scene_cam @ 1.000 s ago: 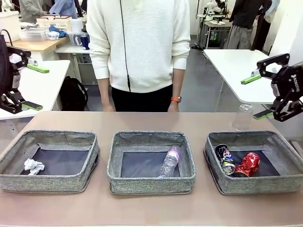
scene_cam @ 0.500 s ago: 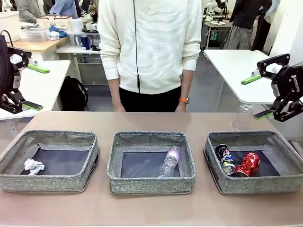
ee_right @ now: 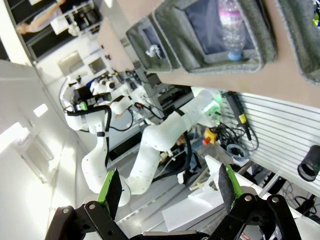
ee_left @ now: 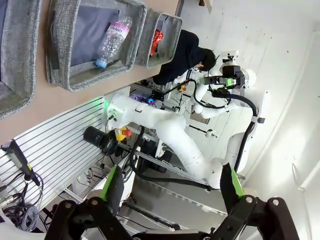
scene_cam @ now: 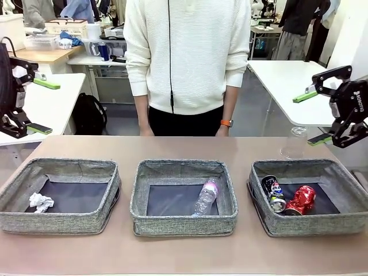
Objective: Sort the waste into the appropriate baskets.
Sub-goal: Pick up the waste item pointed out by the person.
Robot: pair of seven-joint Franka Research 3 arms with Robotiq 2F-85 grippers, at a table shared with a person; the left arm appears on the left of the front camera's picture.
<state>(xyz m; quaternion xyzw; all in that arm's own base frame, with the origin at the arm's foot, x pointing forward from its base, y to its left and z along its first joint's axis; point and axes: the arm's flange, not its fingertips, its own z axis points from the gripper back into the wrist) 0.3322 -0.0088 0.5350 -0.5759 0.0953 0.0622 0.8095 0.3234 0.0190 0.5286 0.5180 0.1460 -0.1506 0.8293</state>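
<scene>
Bright, even indoor light; wrist views bend at the edges.

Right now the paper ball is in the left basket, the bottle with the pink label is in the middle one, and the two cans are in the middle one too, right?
Not quite. The red can and the dark printed can lie in the right basket, not the middle one, as the front view shows. The paper ball is in the left basket and the pink-labelled bottle in the middle basket, as you said.
</scene>
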